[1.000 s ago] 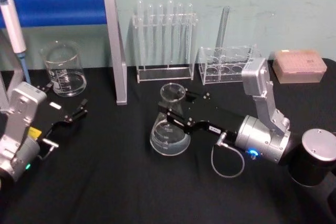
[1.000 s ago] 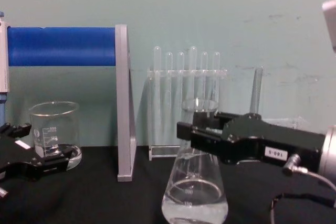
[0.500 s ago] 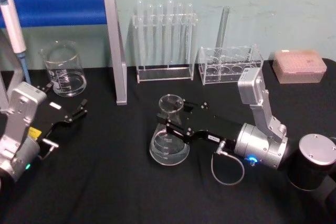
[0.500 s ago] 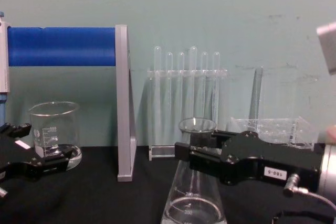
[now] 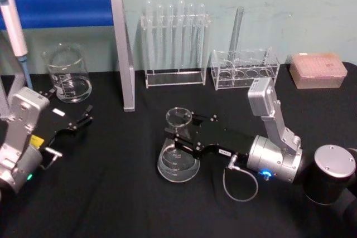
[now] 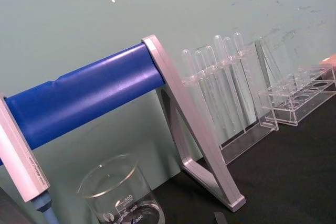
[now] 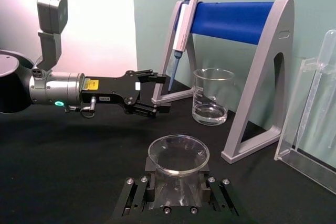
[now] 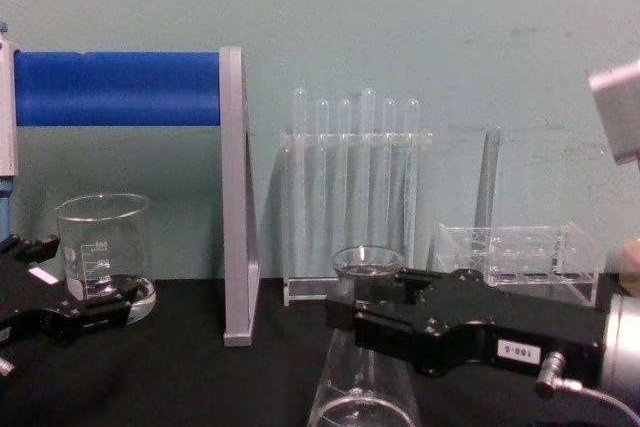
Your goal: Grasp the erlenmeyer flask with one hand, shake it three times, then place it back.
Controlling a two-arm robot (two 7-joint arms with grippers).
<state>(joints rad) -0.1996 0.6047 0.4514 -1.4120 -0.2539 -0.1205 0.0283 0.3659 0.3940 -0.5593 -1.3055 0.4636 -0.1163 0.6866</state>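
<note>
Flask is lower and nearer the body than a second ago.

Head: right gripper [image 5: 179, 133] is closed on the neck of the erlenmeyer flask [image 5: 178, 163]. The flask is upright, base at or just off the table [image 5: 111, 193]; can't tell contact. Looks like a down-stroke or the set-down. Left gripper [image 5: 83, 120] sits parked far left, jaws parted, empty.

Chest: flask rim sits in front of the lower part of the test tube rack [image 8: 355, 137]. Rack and stand post [image 8: 233, 197] are well behind.

Right wrist: beaker [image 7: 212, 95] is well apart from the flask, open table between.

Left wrist: beaker, stand and rack, none near the flask.

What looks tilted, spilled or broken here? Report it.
Nothing stands out. The erlenmeyer flask is upright, neck clamped in the right gripper; beaker and racked test tubes stand upright; no spill. The left gripper sits open near the beaker.
</note>
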